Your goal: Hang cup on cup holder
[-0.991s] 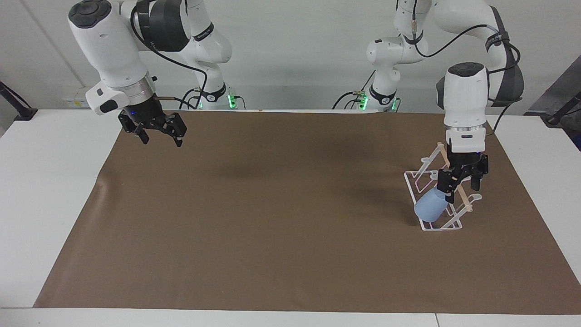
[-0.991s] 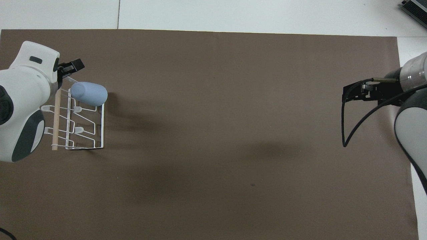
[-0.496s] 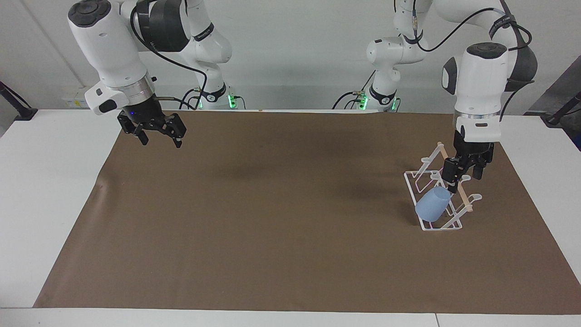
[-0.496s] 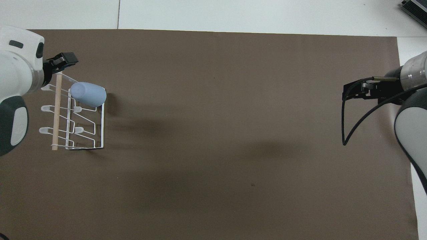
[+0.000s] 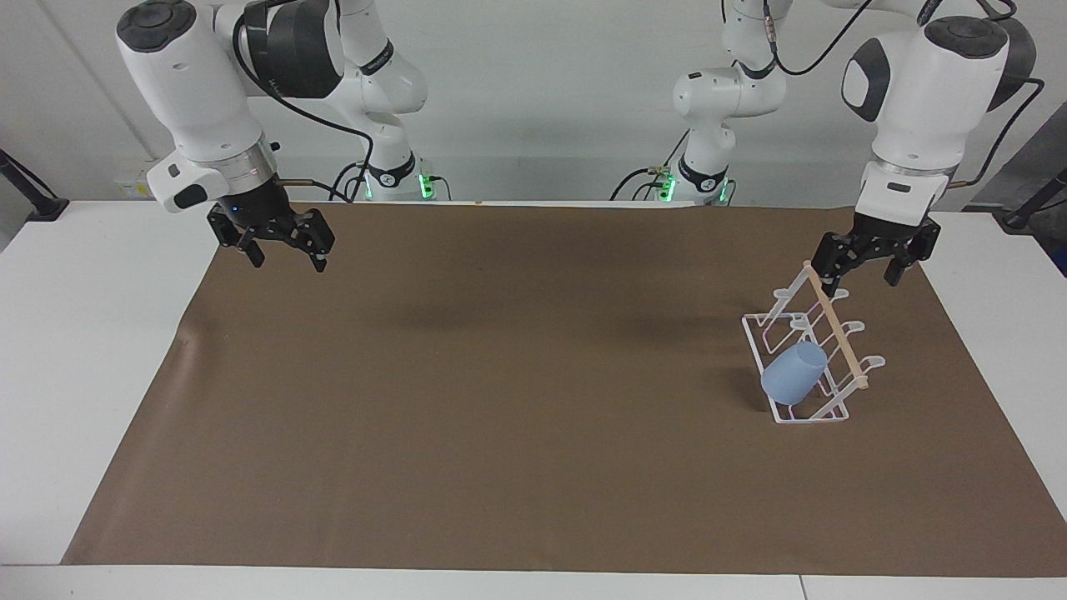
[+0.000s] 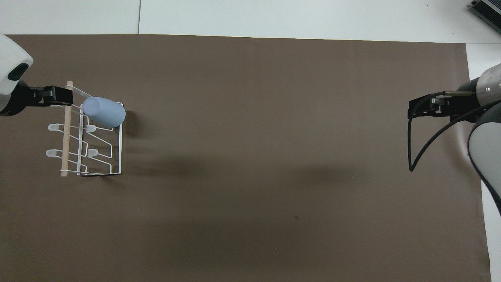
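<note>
The light-blue cup [image 5: 793,373] [image 6: 104,111] hangs tilted, mouth down, on a prong of the white wire cup holder [image 5: 775,329] [image 6: 113,156], at the holder's end farther from the robots. A wooden rod [image 5: 838,337] [image 6: 65,137] runs along the holder's top. My left gripper [image 5: 859,282] [image 6: 58,96] hangs open in the air above the rod, clear of the cup and holding nothing. My right gripper [image 5: 288,262] [image 6: 420,109] waits open and empty, raised over the right arm's end of the table.
A brown mat [image 5: 500,400] covers most of the white table [image 5: 83,333]. The holder's other prongs [image 6: 53,152] carry nothing. A black cable [image 6: 411,156] loops down from the right arm.
My left gripper has risen and drawn back from the cup, which stays hanging on the holder. The right gripper has barely shifted.
</note>
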Tool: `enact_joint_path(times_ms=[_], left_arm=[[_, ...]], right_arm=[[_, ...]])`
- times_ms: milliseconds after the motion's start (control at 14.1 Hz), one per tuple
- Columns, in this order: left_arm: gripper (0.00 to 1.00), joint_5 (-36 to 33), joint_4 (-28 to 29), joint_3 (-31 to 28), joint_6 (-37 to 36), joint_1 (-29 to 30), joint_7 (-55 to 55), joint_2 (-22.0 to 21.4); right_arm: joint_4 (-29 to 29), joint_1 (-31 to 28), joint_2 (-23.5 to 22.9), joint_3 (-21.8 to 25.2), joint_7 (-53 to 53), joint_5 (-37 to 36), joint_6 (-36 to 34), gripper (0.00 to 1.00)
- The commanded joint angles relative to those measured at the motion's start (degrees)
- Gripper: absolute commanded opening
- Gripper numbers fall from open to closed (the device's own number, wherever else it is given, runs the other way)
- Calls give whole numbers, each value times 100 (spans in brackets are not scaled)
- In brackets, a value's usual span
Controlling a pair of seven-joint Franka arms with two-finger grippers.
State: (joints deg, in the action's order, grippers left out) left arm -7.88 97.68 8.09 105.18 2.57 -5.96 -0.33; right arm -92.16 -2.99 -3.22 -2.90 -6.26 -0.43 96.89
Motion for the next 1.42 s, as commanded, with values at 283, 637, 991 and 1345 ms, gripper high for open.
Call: enact_joint_path(times_ms=[283,637,991,1345], left_arm=[[100,498,-1056,0,-1595,41,491,59],[100,894,-549,-53,-1289,-11,456,-283],[100,868,-373,-53,-1562,68,701,-389],[100,841,-372,-62,-1641,94,1168,-389]], right_arm=[[488,395,85,422,275,26,-714,100],[383,378,173,510,283,87,-689,100],[313,360,199,510,274,96,-706,100],[313,369,199,510,266,105,-715,100]])
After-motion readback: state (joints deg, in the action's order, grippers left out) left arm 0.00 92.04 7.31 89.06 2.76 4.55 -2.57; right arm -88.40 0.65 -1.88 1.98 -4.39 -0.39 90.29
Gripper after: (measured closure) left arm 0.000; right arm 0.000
